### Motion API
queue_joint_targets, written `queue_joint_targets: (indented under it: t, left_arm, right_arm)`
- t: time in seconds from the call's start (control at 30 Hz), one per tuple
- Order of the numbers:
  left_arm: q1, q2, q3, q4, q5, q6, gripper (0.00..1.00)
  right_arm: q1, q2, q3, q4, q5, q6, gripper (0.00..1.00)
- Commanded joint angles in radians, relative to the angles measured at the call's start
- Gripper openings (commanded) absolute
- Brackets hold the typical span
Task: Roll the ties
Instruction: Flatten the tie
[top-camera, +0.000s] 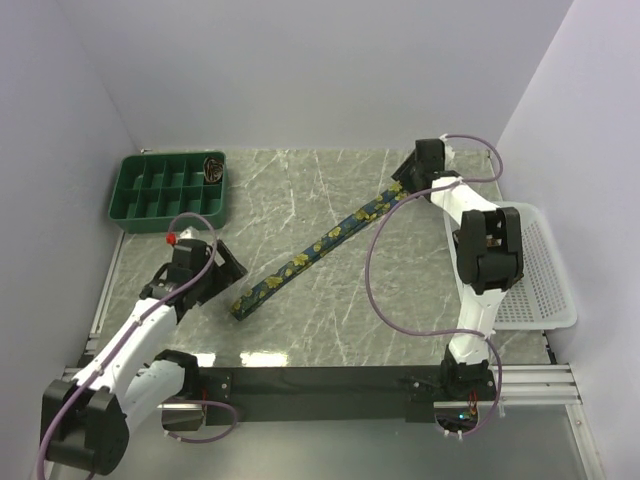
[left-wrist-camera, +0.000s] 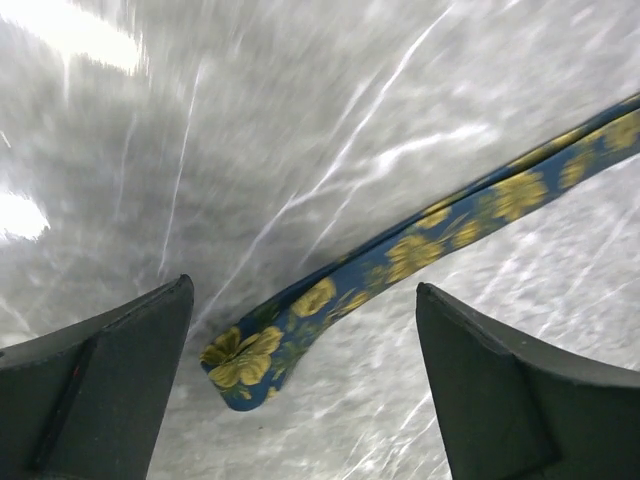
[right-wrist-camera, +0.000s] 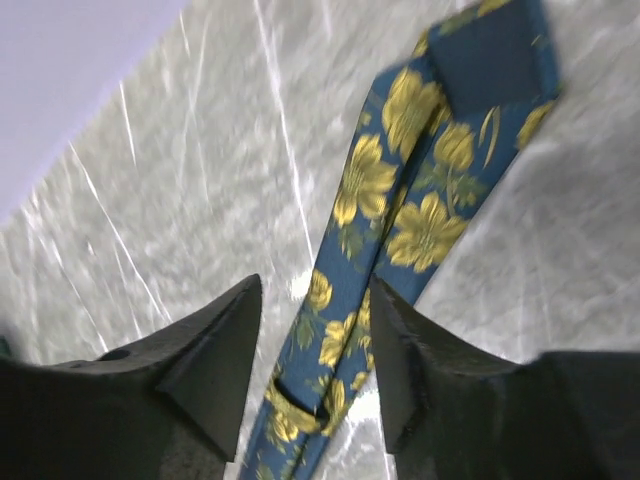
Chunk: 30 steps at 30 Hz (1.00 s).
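A dark navy tie (top-camera: 318, 245) with yellow flowers lies stretched diagonally across the marble table. Its narrow end (left-wrist-camera: 245, 358) rests flat on the table between the fingers of my left gripper (left-wrist-camera: 302, 285), which stands wide open and touches nothing. From above, the left gripper (top-camera: 228, 268) sits just left of that end. The tie's wide end (right-wrist-camera: 420, 200) shows its back seam and keeper loop. It runs between the fingers of my right gripper (right-wrist-camera: 315, 283), whose jaws stand apart; the right finger (right-wrist-camera: 400, 340) is above the tie's edge and the left finger is clear of it.
A green compartment tray (top-camera: 170, 192) stands at the back left, with a dark rolled tie (top-camera: 213, 168) in its far right compartment. A white mesh basket (top-camera: 545, 275) sits at the right edge, behind the right arm. Walls close in on the left, back and right.
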Motion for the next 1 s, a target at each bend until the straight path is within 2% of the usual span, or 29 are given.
queue_joint_targets:
  t: [0.0, 0.23, 0.5, 0.7, 0.97]
  left_arm:
    - [0.006, -0.065, 0.097, -0.028, -0.069, 0.099, 0.99]
    - [0.007, -0.174, 0.175, -0.062, -0.175, 0.3, 0.99]
    - [0.007, -0.193, 0.143, -0.014, -0.15, 0.305, 0.99]
    - [0.006, -0.188, 0.143, -0.008, -0.167, 0.304, 0.99]
    - [0.004, -0.187, 0.142, -0.005, -0.169, 0.304, 0.99]
  right_arm:
    - [-0.033, 0.042, 0.035, 0.013, 0.003, 0.049, 0.52]
    - [-0.065, 0.105, 0.051, 0.071, -0.032, 0.132, 0.48]
    - [-0.068, 0.166, 0.059, 0.138, -0.038, 0.194, 0.43]
    - [-0.068, 0.143, 0.022, 0.201, -0.015, 0.232, 0.37]
    - [-0.068, 0.169, 0.042, 0.195, -0.012, 0.249, 0.37]
